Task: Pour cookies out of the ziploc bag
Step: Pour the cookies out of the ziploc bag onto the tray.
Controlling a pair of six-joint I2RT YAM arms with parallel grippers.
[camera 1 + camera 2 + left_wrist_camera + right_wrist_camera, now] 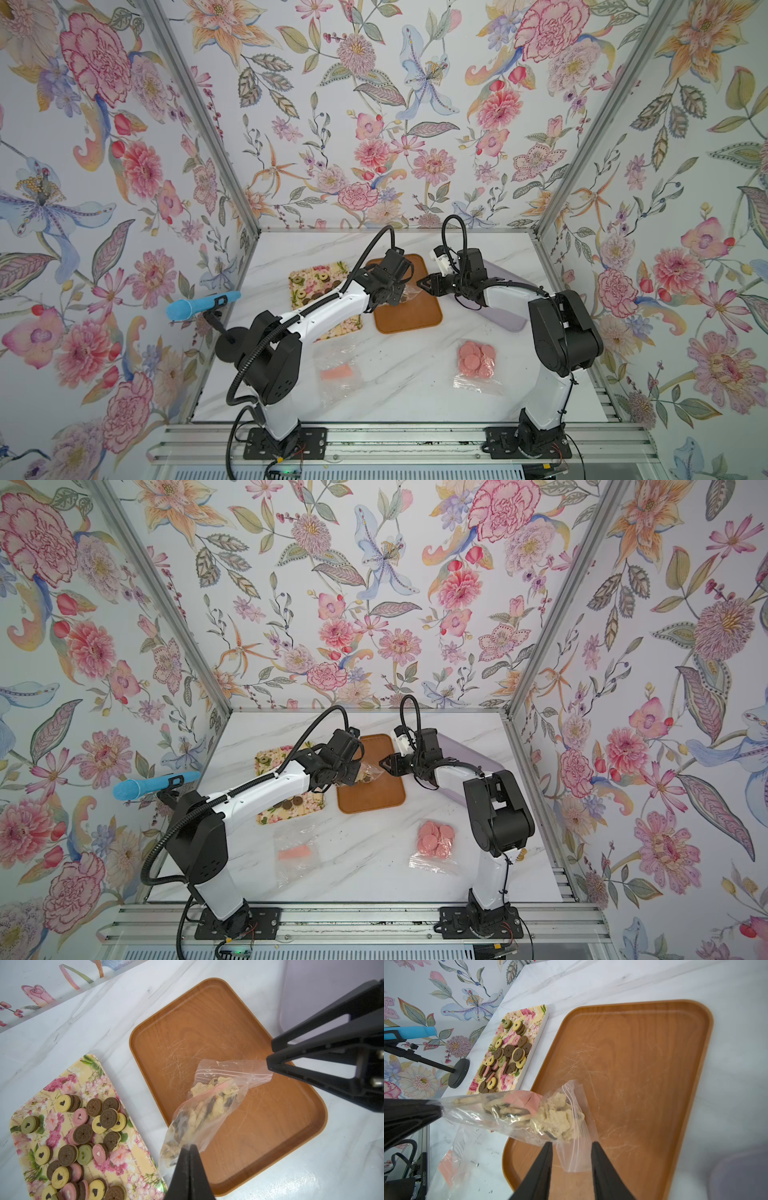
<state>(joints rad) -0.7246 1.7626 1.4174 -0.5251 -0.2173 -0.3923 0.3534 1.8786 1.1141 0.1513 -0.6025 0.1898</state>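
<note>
A clear ziploc bag [207,1105] hangs tilted over the brown tray [207,1022], mouth end lower. Beige and dark cookies [560,1120] are bunched near the mouth, behind a pink label. My left gripper [190,1146] is shut on the bag's bottom corner and holds it up. My right gripper [572,1142] is open at the mouth end, and the bag's loose lip [577,1157] hangs between its fingers unpinched. In both top views the two grippers [395,297] [422,284] face each other over the tray [374,800], with the bag [368,773] between them.
A floral tray [338,268] with round sandwich cookies [83,1132] lies left of the brown one. A lavender tray [503,316] sits under the right arm. A bag of pink discs [476,357] and a flat empty bag [336,372] lie nearer the front. A blue microphone [199,305] stands at the left edge.
</note>
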